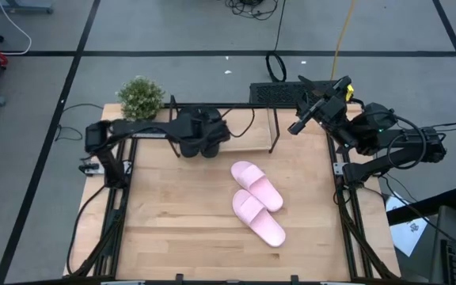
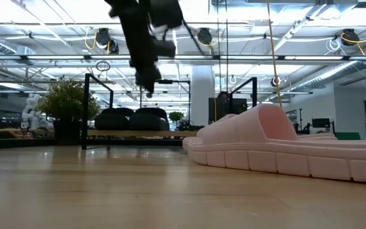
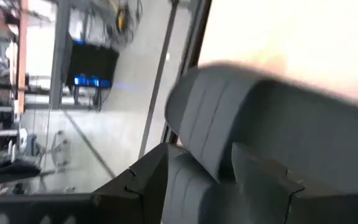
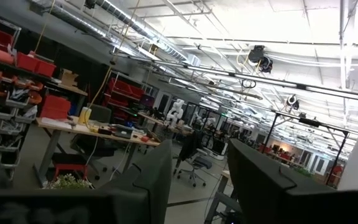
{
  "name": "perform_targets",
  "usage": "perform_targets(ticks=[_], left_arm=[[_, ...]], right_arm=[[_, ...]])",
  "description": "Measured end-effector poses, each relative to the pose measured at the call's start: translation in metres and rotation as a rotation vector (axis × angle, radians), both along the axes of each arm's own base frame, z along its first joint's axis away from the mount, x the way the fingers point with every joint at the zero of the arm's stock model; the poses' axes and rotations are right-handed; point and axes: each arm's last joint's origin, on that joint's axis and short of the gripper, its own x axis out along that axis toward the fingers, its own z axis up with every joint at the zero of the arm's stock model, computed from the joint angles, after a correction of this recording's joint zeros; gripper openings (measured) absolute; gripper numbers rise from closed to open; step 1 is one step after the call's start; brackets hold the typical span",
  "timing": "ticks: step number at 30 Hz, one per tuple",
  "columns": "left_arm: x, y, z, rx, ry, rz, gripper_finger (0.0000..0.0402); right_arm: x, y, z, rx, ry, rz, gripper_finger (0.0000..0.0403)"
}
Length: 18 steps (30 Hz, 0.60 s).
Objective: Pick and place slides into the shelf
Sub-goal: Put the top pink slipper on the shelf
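Observation:
The two black slides (image 1: 207,146) (image 2: 132,118) stand side by side on their soles at the left end of the shelf's board (image 1: 252,139) (image 2: 170,133). My left gripper (image 1: 202,129) (image 2: 149,89) (image 3: 199,150) hovers open just above them, and one black slide's strap (image 3: 278,118) fills its wrist view. Two pink slides (image 1: 257,186) (image 1: 258,218) lie sole down on the table in front of the shelf; one looms close in the low view (image 2: 284,145). My right gripper (image 1: 294,127) (image 4: 201,152) waits open, raised off the shelf's right end.
A potted plant (image 1: 141,96) (image 2: 68,105) stands at the table's far left corner beside the shelf. The shelf's thin black rods (image 1: 274,131) frame the board. Bare wooden tabletop (image 1: 180,214) lies to the left of the pink slides and along the near edge.

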Motion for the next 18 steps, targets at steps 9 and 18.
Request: perform_targets(ticks=[9,18], left_arm=[[-0.064,-0.083,0.087,-0.109,-0.306,-0.09,0.0182],[-0.136,-0.135,0.14,-0.342,-0.719,-0.079,0.0182]], right_arm=[[0.008,0.01,-0.025,-0.06,0.324,0.033,0.0146],[0.025,0.053,-0.081,0.293,0.603,0.529,0.0146]])
